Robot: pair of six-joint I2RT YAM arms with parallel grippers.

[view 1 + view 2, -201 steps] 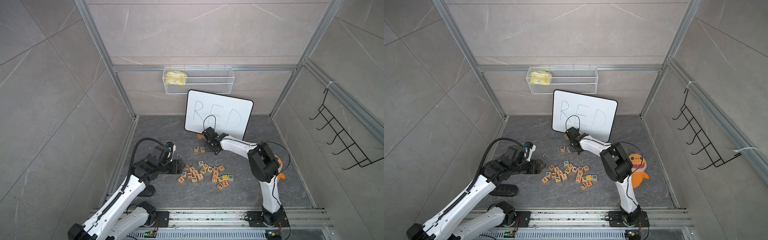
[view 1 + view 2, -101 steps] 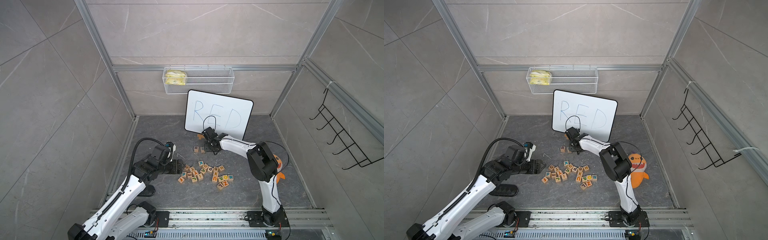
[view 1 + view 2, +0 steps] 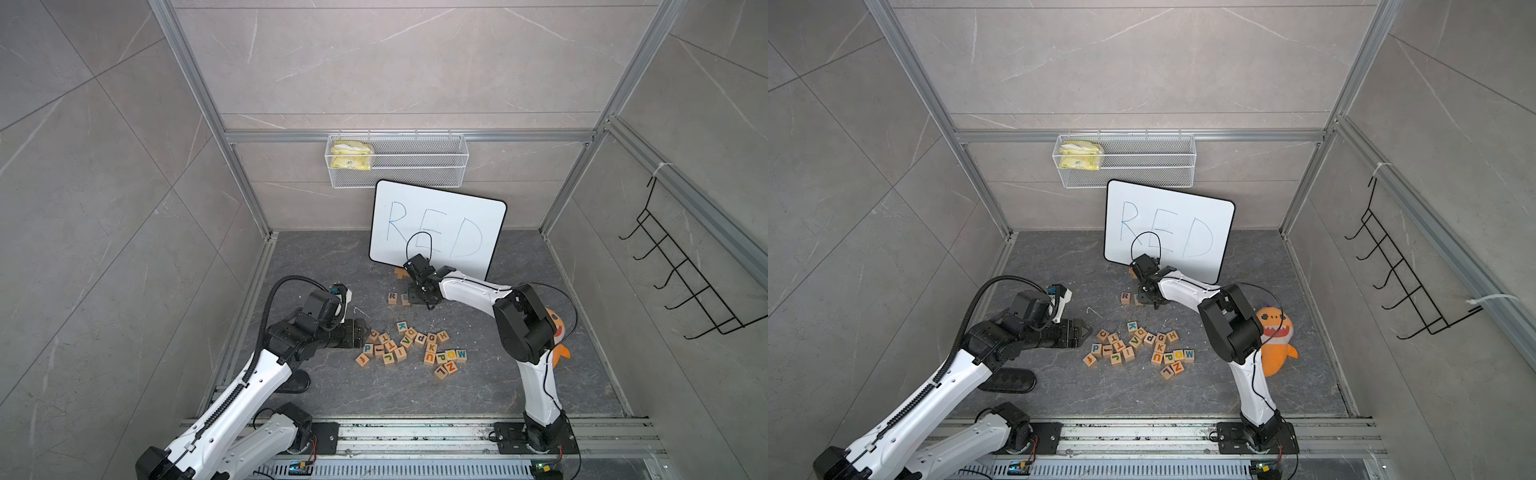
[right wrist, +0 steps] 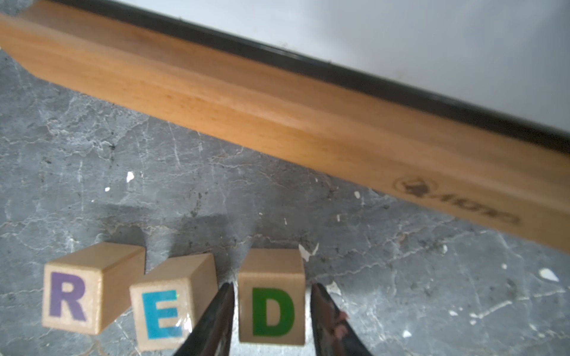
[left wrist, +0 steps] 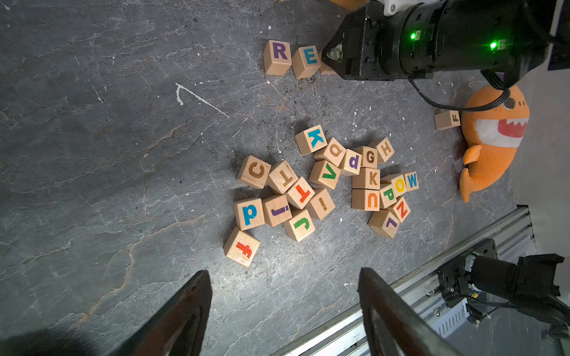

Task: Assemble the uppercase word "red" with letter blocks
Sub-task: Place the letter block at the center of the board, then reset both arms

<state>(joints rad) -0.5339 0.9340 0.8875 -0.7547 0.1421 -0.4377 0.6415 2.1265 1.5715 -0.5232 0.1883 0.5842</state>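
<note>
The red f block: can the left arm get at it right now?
Probably yes: of all the loose blocks, the red f block lies nearest the open left gripper, with only bare floor between them.

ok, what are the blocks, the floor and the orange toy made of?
Blocks: pale wood, unvarnished-looking matte, grain visible on the faces, letters printed in colour.
Floor: dark grey stone or stone-look sheet, veined and matte; cannot tell which.
Orange toy: soft plush fabric, judging by its fuzzy, stuffed, rounded body.
</note>
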